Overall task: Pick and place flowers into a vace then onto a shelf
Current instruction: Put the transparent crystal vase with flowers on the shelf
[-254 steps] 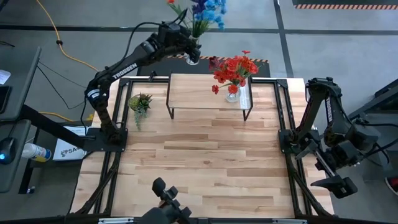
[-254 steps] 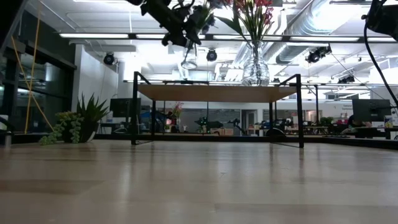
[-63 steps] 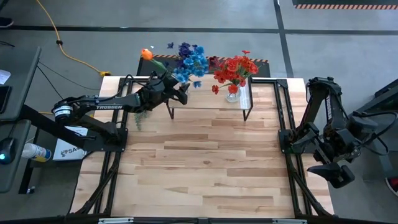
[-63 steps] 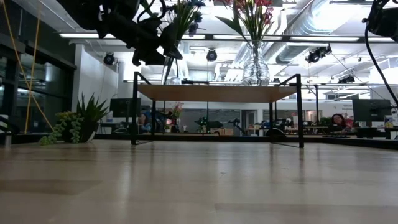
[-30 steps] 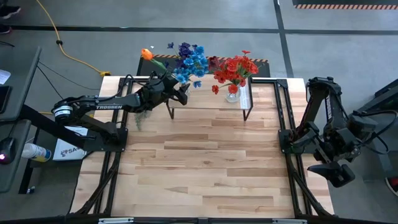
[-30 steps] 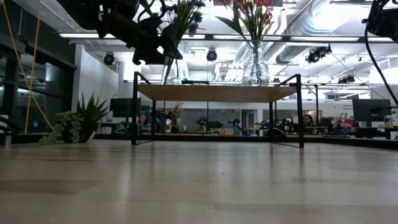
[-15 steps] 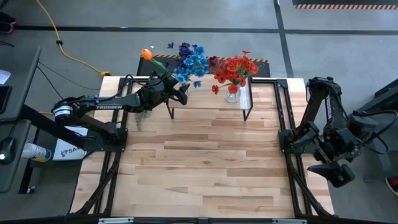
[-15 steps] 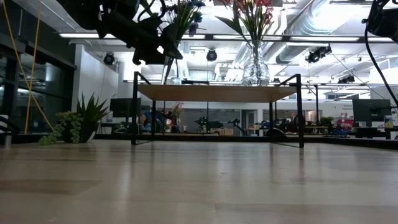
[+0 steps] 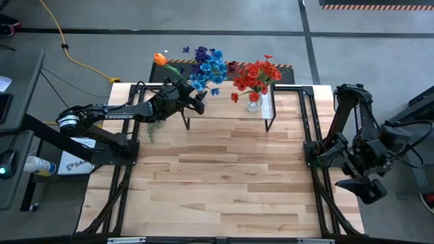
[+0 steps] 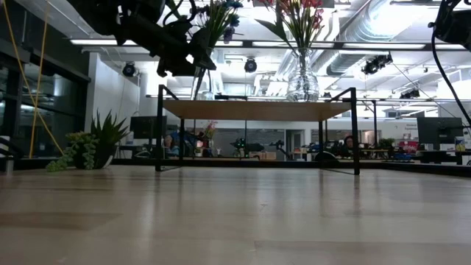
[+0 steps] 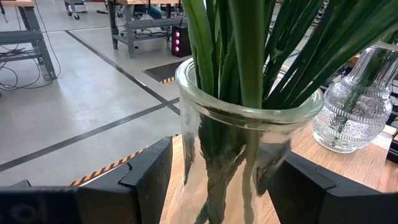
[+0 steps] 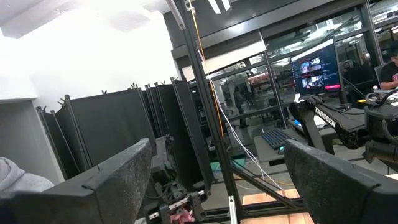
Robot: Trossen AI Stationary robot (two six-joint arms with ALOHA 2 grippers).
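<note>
A clear glass vase (image 11: 249,143) holds green stems with blue, purple and orange flowers (image 9: 209,63). My left gripper (image 9: 195,102) is part open around it at the left end of the shelf (image 9: 227,112), a wood-topped platform on black legs at the table's far side. In the low view the vase (image 10: 202,85) leans, with its base at the shelf top; whether it rests there I cannot tell. A second, patterned glass vase (image 11: 348,115) with red flowers (image 9: 258,73) stands on the shelf's right part. My right gripper (image 9: 363,188) waits open beyond the table's right edge. My left gripper is open around the clear vase's side wall (image 11: 186,155), below the rim, one finger (image 11: 146,177) on each side. The fingers come roughly level from the table's left. The vase is between the open fingers, its blooms toward the far side.
A small spiky green plant (image 9: 152,112) sits on the table left of the shelf, under my left arm. The wide tabletop (image 9: 224,183) lies in front of the shelf. Black frame rails run along the table's left and right edges. A yellow cable lies on the floor beyond.
</note>
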